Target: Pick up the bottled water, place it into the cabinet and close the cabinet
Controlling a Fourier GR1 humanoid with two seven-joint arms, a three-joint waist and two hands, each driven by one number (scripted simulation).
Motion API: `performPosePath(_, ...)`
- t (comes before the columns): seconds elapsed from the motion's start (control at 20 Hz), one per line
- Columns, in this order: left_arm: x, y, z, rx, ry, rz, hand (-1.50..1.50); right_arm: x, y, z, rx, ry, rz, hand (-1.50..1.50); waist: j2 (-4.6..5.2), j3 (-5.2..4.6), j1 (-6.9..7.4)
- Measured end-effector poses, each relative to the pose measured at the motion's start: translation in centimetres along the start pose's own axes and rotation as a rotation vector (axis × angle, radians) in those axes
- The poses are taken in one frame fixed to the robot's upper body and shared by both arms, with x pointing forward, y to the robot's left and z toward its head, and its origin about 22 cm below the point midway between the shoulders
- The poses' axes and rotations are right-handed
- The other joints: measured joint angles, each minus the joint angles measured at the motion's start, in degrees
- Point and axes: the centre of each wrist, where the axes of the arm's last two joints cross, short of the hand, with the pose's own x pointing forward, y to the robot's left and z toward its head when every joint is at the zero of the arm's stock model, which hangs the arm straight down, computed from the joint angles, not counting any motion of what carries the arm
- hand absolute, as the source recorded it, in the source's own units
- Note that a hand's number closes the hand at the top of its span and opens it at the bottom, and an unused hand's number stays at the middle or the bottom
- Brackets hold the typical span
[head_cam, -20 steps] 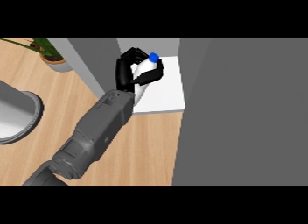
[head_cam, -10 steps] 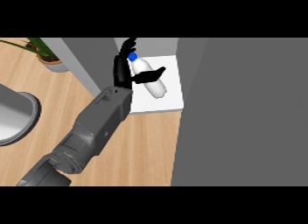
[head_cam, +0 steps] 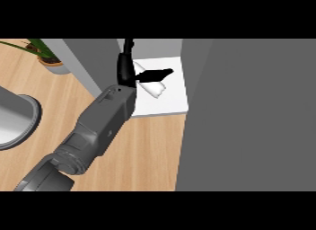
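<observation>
Bottled water lying on the white cabinet shelf, left hand spread open just above it, thumb across the bottle, grey cabinet door alongside, wooden desk, potted plant and metal basin to the left.

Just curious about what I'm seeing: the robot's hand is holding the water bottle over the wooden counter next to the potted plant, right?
Not quite. The head view shows the hand with the water bottle over the white cabinet shelf, not over the wooden counter. The potted plant sits off to the left, beyond the grey cabinet wall.
</observation>
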Motion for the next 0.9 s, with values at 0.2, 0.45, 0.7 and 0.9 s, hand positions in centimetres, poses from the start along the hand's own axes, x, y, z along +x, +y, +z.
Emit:
performPosePath(0.2,0.2,0.0,-0.1,-0.039,-0.021,0.037,-1.5,-0.1,0.1,0.2,0.0,0.002,-0.01,-1.5,-0.05,0.0,0.01)
performPosePath(0.45,1.3,-0.6,-0.4,-0.142,-0.074,0.17,-1.5,-0.1,-0.1,0.1,-0.011,0.002,-0.005,-1.5,-0.3,-0.01,0.4)
performPosePath(0.7,2.7,-1.2,-0.8,-0.229,-0.096,0.29,-1.5,-0.1,-0.5,0.3,-0.018,0.013,0.014,-1.5,-0.63,0.01,0.86)
performPosePath(0.9,3.1,-1.6,-0.4,-0.26,-0.091,0.363,-1.5,-0.1,-0.4,0.3,-0.017,0.021,0.008,-1.5,-1.05,0.02,1.77)
